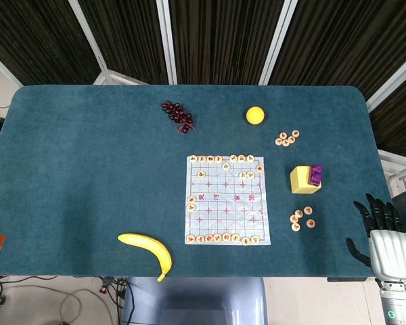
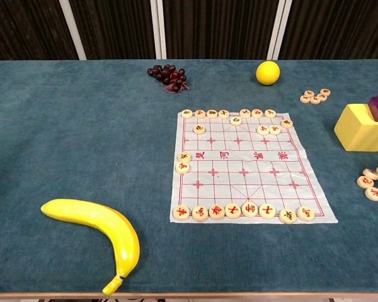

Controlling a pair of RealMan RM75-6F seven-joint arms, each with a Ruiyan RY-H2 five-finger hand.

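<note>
Held above the table's right edge, our right hand point(image 1: 386, 237) hovers with its dark fingers spread and nothing in it. Only the tip of our left hand is in view, at the left edge of the head view. Taking the chess board point(image 1: 227, 200) as the landmark, the nearest loose chess pieces point(image 1: 302, 218) lie just off its lower right side, untouched, with the yellow block point(image 1: 303, 179) above them. Rows of pieces already line the board's far and near edges, and a few sit inside. We judge the work barely begun: no piece is lifted, and the hand is well apart from the board.
</note>
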